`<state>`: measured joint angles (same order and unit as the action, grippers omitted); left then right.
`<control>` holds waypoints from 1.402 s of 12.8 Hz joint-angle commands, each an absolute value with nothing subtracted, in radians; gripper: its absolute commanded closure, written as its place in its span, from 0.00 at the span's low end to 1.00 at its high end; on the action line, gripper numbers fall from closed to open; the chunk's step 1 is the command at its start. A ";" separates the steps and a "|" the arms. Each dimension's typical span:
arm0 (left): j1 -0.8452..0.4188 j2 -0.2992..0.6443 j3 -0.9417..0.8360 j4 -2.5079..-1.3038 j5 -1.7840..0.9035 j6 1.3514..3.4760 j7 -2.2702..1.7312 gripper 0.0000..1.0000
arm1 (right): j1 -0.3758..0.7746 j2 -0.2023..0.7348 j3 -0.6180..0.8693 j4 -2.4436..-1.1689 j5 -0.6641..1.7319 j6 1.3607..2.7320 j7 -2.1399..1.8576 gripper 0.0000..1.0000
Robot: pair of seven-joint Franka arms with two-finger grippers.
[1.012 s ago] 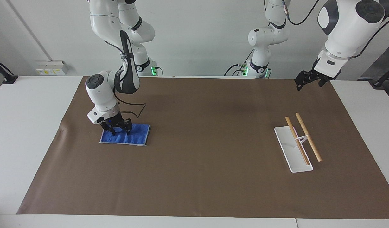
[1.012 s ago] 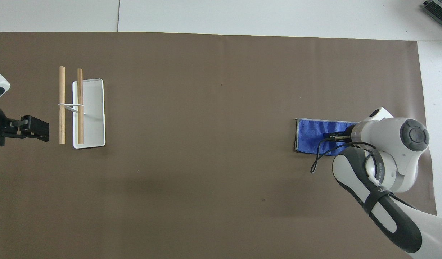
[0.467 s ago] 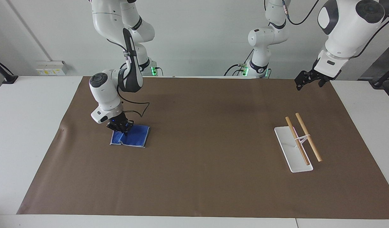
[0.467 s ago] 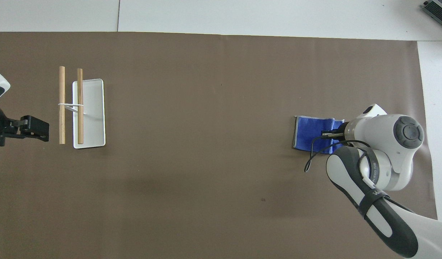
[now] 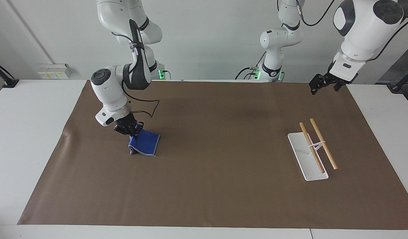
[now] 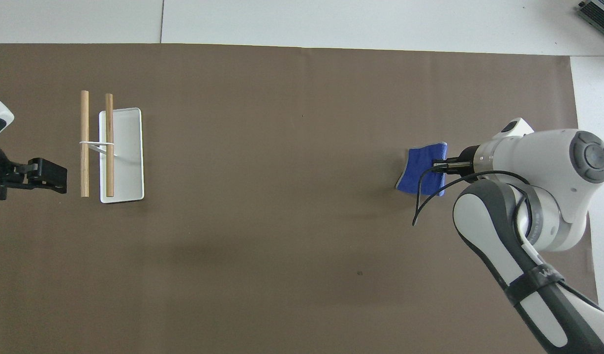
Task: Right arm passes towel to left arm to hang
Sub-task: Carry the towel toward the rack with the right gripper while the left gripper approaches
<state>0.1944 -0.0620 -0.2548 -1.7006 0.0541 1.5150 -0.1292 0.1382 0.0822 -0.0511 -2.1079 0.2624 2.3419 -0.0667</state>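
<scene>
At the left of the facing view, over the brown mat (image 5: 210, 166), the right end effector (image 5: 129, 130) is pinching the blue towel (image 5: 145, 143) by one edge, its fingertips closed on the cloth. The towel is hanging down from that grip, and its lower folded edge is resting on the mat toward the right arm's end of the bench (image 5: 21, 132). In the overhead view the same end effector (image 6: 442, 165) is sitting at the middle right of the frame, gripping the towel (image 6: 422, 169), which is showing there as a small bunched patch; only the facing view is showing that part of the cloth is lifted and part is touching the mat.

At the upper right of the facing view the left end effector (image 5: 318, 83) is waiting in the air over the mat's corner, its fingers standing apart with nothing between them. The overhead view is cutting it off at the left edge (image 6: 46, 174).

One white tray (image 5: 305, 159) is lying on the mat toward the left arm's end, lower right in the facing view, and two wooden rods (image 5: 318, 146) are standing over it on a white bracket. Counted: two arms, one towel, one tray, two rods.

Pale lettering is showing on the right arm's dark link (image 6: 533, 275) in the overhead view, but it is too small to read.
</scene>
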 commanded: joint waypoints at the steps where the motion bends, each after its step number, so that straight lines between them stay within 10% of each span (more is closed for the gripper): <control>1: 0.204 -0.094 -0.252 -1.738 0.040 1.537 -0.126 0.00 | 0.130 0.087 -0.005 -2.022 0.336 2.277 0.042 1.00; 18: 0.201 -0.094 -0.253 -1.735 0.040 1.540 -0.130 0.00 | 0.308 0.110 0.058 -1.893 1.263 2.456 0.695 1.00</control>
<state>0.1909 -0.0625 -0.2585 -1.7021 0.0540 1.5155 -0.1298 0.2904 0.0988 0.0547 -1.9093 1.1637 2.4113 0.6454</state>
